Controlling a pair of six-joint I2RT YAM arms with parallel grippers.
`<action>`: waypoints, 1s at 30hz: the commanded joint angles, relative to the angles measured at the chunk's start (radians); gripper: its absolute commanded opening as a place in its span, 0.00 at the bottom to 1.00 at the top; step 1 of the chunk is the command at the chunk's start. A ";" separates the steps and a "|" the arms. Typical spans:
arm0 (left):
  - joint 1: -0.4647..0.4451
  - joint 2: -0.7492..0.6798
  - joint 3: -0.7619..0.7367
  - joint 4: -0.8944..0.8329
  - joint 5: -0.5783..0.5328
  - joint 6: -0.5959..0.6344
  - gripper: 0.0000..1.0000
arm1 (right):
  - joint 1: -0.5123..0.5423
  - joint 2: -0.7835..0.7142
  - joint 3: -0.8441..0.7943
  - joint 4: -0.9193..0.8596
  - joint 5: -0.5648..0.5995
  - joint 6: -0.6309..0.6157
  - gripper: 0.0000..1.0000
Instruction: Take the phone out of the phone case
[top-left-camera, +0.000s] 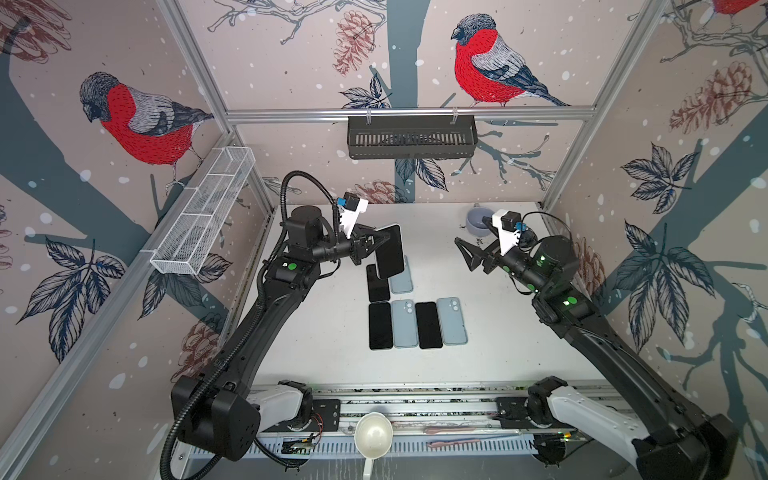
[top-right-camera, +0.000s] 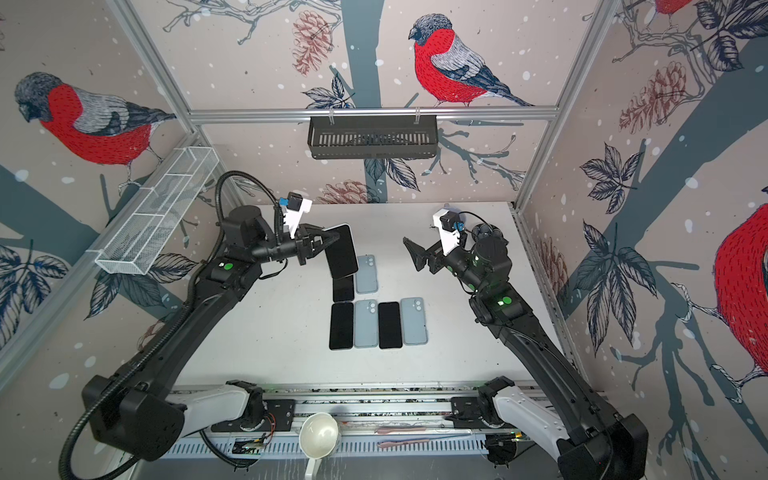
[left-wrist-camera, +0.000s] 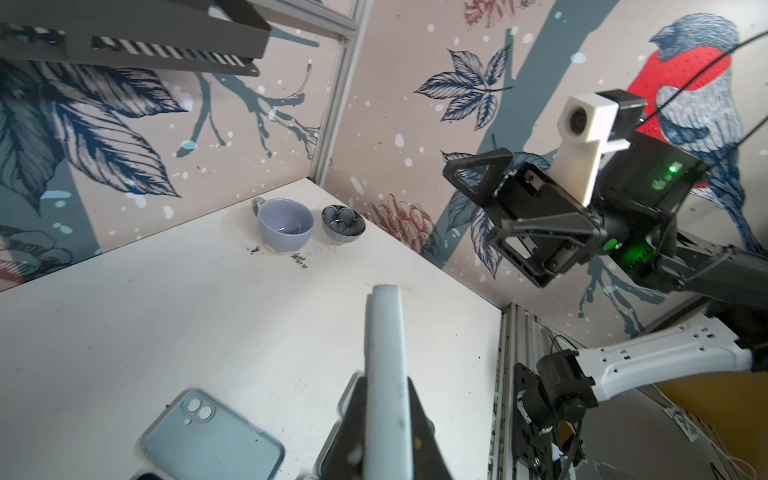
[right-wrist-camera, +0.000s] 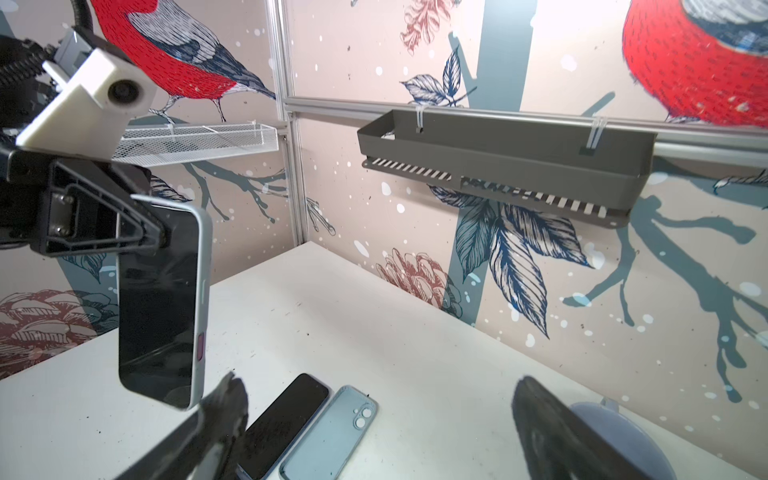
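Above the white table (top-left-camera: 324, 332), toward its 12 o'clock edge, the left gripper (top-left-camera: 380, 239) clamps the upper end of the phone (top-left-camera: 390, 253). The phone hangs long axis downward inside its pale-blue phone case (right-wrist-camera: 203, 291). At the phone's 3 o'clock, well apart, the right gripper (top-left-camera: 465, 253) faces it, jaws spread wide and empty.

Mug (top-left-camera: 473, 223) — partly hidden (far corner)

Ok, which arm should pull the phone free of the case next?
Right. The left hand is shut on the cased phone, holding it aloft. The right hand is open, empty, and faces it across a gap.
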 joint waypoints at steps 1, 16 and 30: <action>0.001 -0.056 -0.065 0.217 0.118 -0.012 0.00 | 0.001 -0.012 0.002 -0.010 -0.062 -0.043 0.99; -0.103 -0.162 -0.150 0.117 0.102 0.167 0.00 | 0.022 0.097 0.048 -0.221 -0.299 -0.330 1.00; -0.135 -0.198 -0.169 0.156 0.193 0.143 0.00 | 0.189 0.224 0.093 -0.489 -0.467 -0.572 0.91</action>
